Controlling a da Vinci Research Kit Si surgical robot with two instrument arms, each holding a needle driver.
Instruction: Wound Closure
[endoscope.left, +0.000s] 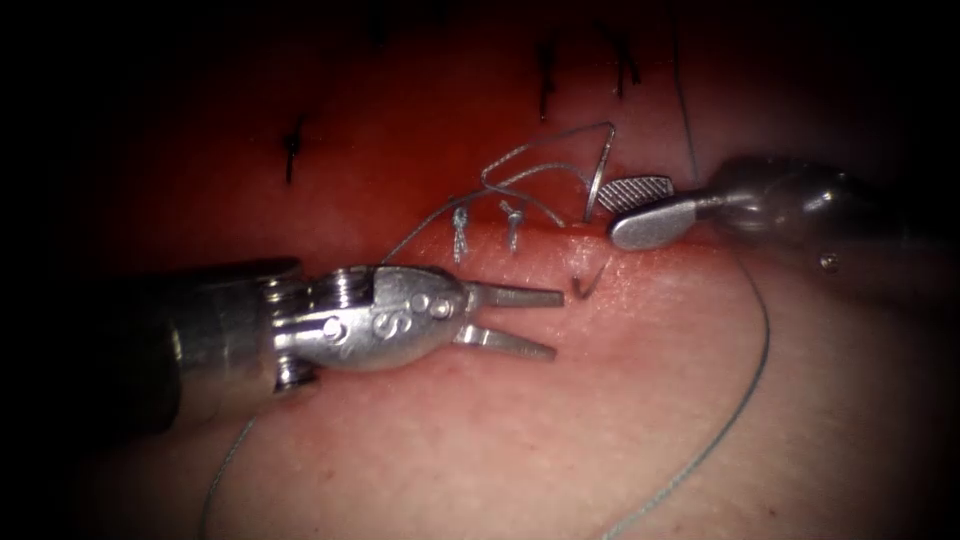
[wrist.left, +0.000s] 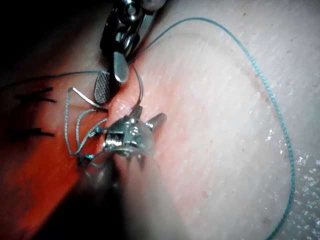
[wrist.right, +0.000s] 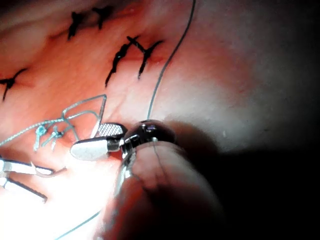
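Needle (endoscope.left: 598, 172): it stands in the centre of the endoscope frame, just left of the right tool's jaws. Its body rises from the cut to a sharp bend near the top.
Needle tip (endoscope.left: 590, 283): a short piece comes out of the tissue (endoscope.left: 500, 440) below the cut, a little right of the left tool's jaws.
Needle axis: mostly up and down in the frame, across the cut.
Left tool (endoscope.left: 512, 318): jaws spread wide, holding nothing, pointing right toward the tip.
Right tool (endoscope.left: 640, 208): jaws parted, one toothed face showing, beside the needle body; I cannot tell if they touch it.
Nearer arm: the left one, I judge, for the tip.
Thread (endoscope.left: 745, 400): it makes a long curve at lower right.
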